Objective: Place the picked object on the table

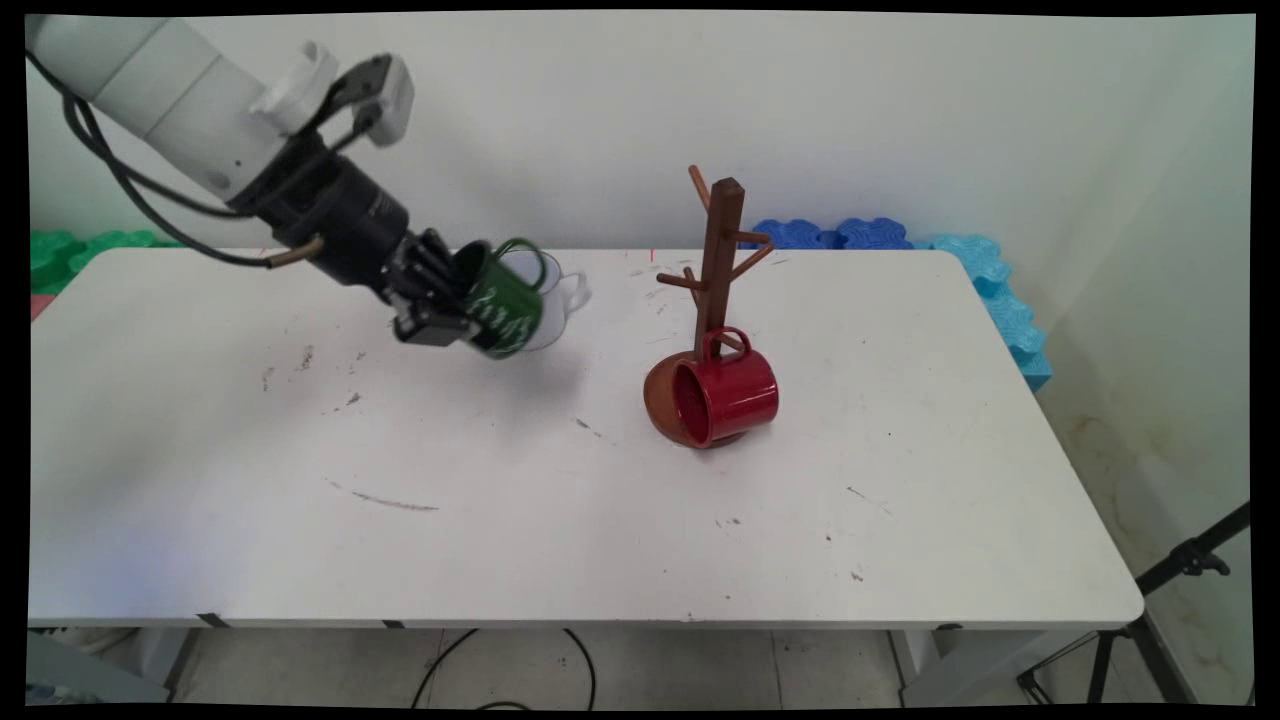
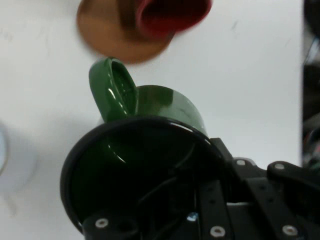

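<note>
**Operator:** From the main view I have the white counter [image 1: 600, 520] filling most of the scene. Over its far left part the gripper [image 1: 440, 305] hangs in the air, angled down and to the right.

**Observer:** What else is on the counter, biggest first?

**Operator:** The brown wooden mug tree [image 1: 718, 270] stands right of centre, on its round base [image 2: 107, 30]. A red mug [image 1: 728, 392] hangs by its handle from a low peg of the tree, mouth towards the near left, handle up. Then there is a white mug [image 1: 555, 300] just behind the gripper's load, towards the far side, partly hidden.

**Observer:** And the load?

**Operator:** A green mug [image 1: 502, 298] with white lettering. The fingers are clamped on its rim: in the hand view one finger [image 2: 175, 195] reaches inside the mouth and the linkage sits outside the wall. It is held clear of the counter.

**Observer:** How does it lie from the fingers?

**Operator:** Its long axis runs out along the gripper's line, mouth at the fingers, bottom pointing right and down, with the handle [image 2: 116, 87] on the upper side. In the hand view the tree base and red mug lie straight ahead beyond that handle, almost touching it in the picture.
</note>
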Action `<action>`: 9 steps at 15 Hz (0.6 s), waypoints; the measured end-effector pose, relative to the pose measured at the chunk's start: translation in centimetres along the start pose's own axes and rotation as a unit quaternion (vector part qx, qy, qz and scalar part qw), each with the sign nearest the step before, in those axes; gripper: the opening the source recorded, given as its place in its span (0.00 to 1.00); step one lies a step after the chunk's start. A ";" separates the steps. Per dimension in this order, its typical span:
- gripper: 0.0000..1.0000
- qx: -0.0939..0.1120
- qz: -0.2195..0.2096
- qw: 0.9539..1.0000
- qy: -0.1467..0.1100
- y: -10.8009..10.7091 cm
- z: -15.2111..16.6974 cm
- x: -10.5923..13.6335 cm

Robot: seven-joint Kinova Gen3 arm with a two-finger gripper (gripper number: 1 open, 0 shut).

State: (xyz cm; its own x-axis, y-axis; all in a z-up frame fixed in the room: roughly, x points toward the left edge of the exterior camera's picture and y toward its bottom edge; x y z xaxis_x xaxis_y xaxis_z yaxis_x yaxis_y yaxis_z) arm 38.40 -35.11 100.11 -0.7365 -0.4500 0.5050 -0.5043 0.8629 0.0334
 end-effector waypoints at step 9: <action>0.00 0.037 0.049 0.992 -0.108 -3.7 5.1 -1.8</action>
State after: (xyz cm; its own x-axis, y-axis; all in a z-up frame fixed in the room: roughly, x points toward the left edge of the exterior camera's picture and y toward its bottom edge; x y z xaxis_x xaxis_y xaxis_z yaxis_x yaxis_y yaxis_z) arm 39.26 -38.64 94.72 -0.8591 -0.4098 0.3066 -0.4511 0.8893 -0.0753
